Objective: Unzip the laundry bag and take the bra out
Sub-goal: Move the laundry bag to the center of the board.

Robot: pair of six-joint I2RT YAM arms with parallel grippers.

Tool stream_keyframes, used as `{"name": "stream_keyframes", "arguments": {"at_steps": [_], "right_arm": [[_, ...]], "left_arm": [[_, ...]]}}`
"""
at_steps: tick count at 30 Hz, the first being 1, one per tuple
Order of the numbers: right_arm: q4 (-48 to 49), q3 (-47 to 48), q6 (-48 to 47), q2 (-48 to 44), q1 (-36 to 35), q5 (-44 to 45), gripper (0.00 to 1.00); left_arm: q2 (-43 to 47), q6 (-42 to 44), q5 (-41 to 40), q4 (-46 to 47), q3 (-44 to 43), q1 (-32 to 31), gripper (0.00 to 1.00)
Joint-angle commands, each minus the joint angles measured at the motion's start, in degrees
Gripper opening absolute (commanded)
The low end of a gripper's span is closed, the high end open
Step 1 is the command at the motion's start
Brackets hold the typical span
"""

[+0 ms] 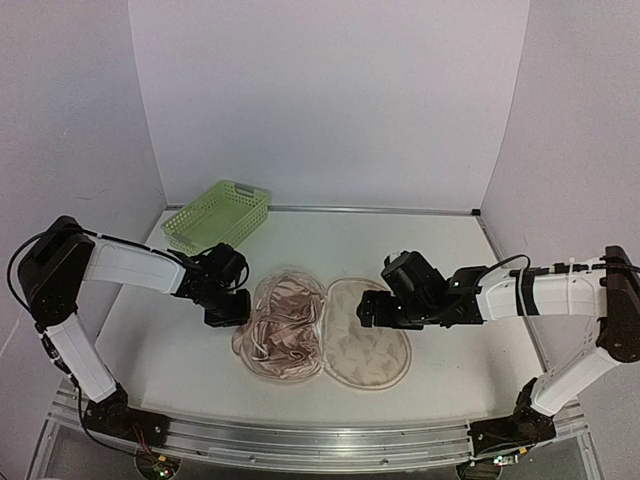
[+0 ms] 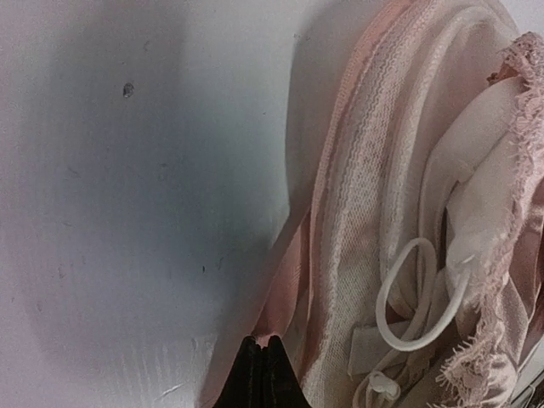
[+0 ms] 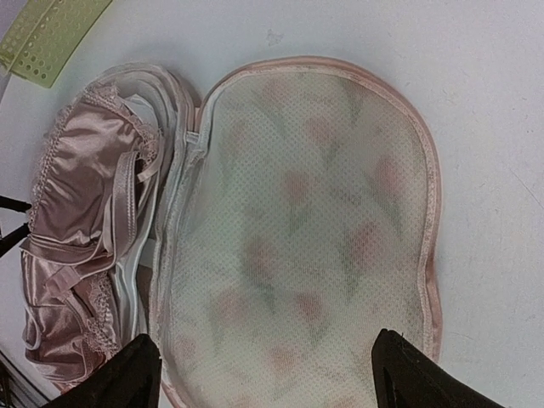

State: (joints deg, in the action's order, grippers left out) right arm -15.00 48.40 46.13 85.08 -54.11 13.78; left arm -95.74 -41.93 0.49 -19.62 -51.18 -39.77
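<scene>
The laundry bag (image 1: 370, 350) lies unzipped and spread flat in two halves. Its right half shows the mesh lining (image 3: 306, 212) with faint red and green motifs. The pink satin bra (image 1: 285, 320) rests bunched in the left half, with its lace and a white strap loop (image 2: 416, 297) showing. My left gripper (image 1: 228, 305) sits at the bag's left rim. Its jaws (image 2: 262, 344) are shut on the bag's pink edge band (image 2: 297, 255). My right gripper (image 1: 372, 310) hovers over the right half, and its fingers stand wide open (image 3: 270, 374) with only lining between them.
A light green lattice basket (image 1: 218, 215) stands at the back left, and its corner shows in the right wrist view (image 3: 47, 34). White table surface (image 2: 127, 212) lies left of the bag. Walls enclose the table on three sides.
</scene>
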Motion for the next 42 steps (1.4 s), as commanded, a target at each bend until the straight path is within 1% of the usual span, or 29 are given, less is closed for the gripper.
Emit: {"name": "stream_keyframes", "arguments": {"at_steps": [1,12,17,23,31,35,42], "right_arm": [[0.7,1.4,0.3,-0.9,-0.2,1.1,0.87],[0.6,-0.5,1.2,-1.2,0.5,2.4,0.87],[0.5,-2.2,1.6,-2.5,1.2,3.2,0.87],[0.1,-5.5,2.2,-5.8,2.3,3.8,0.87],[-3.0,-9.1,2.7,-13.8,3.8,4.4,0.88],[-4.3,-10.8,3.3,-17.0,4.9,2.3,0.89],[-4.6,-13.4,7.2,-19.2,5.8,-5.3,0.89]], "left_arm": [[-2.6,0.9,2.8,3.7,-3.1,0.3,0.0],[-6.0,1.1,9.0,6.3,-5.3,-0.1,0.0],[-8.2,-0.1,10.9,7.4,-7.5,-2.1,0.0],[-12.7,-2.8,13.0,8.9,-12.1,-5.3,0.0],[-21.3,-8.4,15.4,11.4,-21.1,-10.2,0.0],[-25.1,-11.2,16.5,12.9,-24.9,-12.1,0.0],[-28.7,-13.3,17.4,13.4,-29.3,-14.3,0.0]]}}
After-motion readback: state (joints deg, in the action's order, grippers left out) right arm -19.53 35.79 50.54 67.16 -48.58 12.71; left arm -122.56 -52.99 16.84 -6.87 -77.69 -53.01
